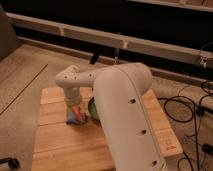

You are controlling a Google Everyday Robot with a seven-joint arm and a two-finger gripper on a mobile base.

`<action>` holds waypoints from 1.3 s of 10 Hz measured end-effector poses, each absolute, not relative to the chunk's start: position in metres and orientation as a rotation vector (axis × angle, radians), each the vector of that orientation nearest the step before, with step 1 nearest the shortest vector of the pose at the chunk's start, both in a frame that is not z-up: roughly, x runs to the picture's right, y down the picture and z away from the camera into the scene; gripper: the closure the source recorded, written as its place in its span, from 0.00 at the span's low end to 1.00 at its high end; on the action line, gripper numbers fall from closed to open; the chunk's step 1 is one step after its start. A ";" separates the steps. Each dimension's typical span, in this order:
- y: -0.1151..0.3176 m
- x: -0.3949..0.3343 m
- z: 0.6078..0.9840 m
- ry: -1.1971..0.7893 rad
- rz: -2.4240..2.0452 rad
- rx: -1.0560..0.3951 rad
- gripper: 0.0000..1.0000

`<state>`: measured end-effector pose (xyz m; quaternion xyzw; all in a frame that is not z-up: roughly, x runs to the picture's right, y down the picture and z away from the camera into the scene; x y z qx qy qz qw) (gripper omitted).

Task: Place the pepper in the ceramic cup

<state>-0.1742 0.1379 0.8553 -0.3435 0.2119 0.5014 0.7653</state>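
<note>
The robot's thick white arm [125, 110] is filling the near right of the view, rising from the bottom edge and bending left over a wooden table [65, 145]. Past the table's near boards, a blue sponge [75, 120] is lying on the wood, left of centre. The pepper [75, 111] is showing as a small orange-red streak across the top of the sponge, directly beneath the gripper [74, 106]. The gripper is pointing straight down from the arm's wrist and sitting right at the pepper and sponge. I cannot tell whether it is gripping the pepper or only resting against it. Just to the right, a green bowl [93, 109] is peeking out from behind the arm, close beside the sponge. Farther off, black cables [185, 107] are trailing across the floor on the right, and a pale rail [100, 37] is running across the dark background.
</note>
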 end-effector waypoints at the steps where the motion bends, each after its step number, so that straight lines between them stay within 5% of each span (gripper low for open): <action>1: 0.139 -0.173 0.856 0.465 1.091 -0.747 0.38; 7: 0.145 -0.165 0.861 0.477 1.107 -0.739 0.96; 13: 0.050 -0.194 0.815 0.290 1.114 -0.573 1.00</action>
